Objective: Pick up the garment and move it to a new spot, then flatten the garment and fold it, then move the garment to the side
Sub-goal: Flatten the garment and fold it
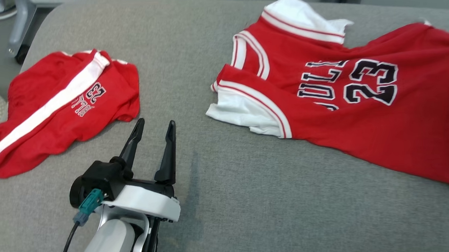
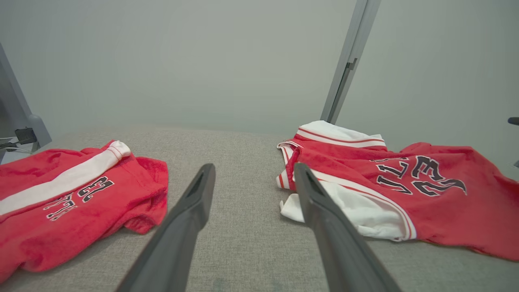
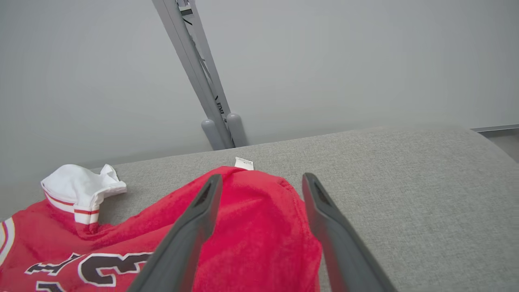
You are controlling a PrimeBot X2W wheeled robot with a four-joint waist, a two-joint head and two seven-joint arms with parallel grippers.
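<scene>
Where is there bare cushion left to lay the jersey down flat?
The widest bare cushion is the strip between the shorts and the jersey, with the open left pincer at its near end. The near edge in front of the jersey is bare too. The shorts crowd the left, the jersey the right.

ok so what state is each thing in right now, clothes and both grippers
red 23 jersey: spread front up on the grey cushion, wrinkled, not folded, not held
red shorts: bunched in a loose heap on the left, not held
left gripper: open, empty, above bare cushion between the two garments
right gripper: open, empty, over one end of the jersey
</scene>
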